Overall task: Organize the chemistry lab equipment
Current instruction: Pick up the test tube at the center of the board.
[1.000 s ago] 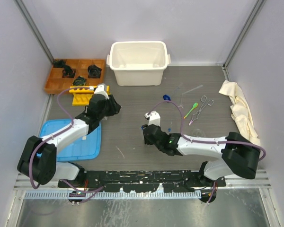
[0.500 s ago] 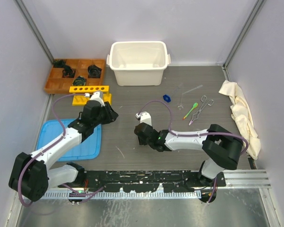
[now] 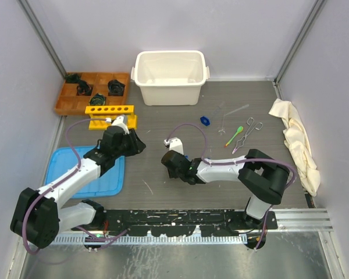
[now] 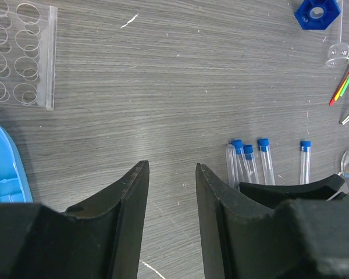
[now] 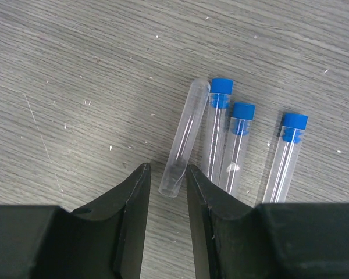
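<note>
A dark grey wood-grain table point(image 3: 157, 125) is filling most of the top view, showing fine pale scratches up close. Plain pale lilac walls point(image 3: 163, 26) are closing it in behind and on both sides. Slanting metal posts point(image 3: 43, 38) are running up the back corners. A black rail point(image 3: 174, 218) is lining the near edge, with a dull metal sheet point(image 3: 174, 261) lying below. Soft, even light is falling everywhere.

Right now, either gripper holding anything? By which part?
Nothing held. Left gripper open, empty. Right gripper open, straddling the flat, open end of the uncapped tube, which lies on the table, not clamped.
</note>
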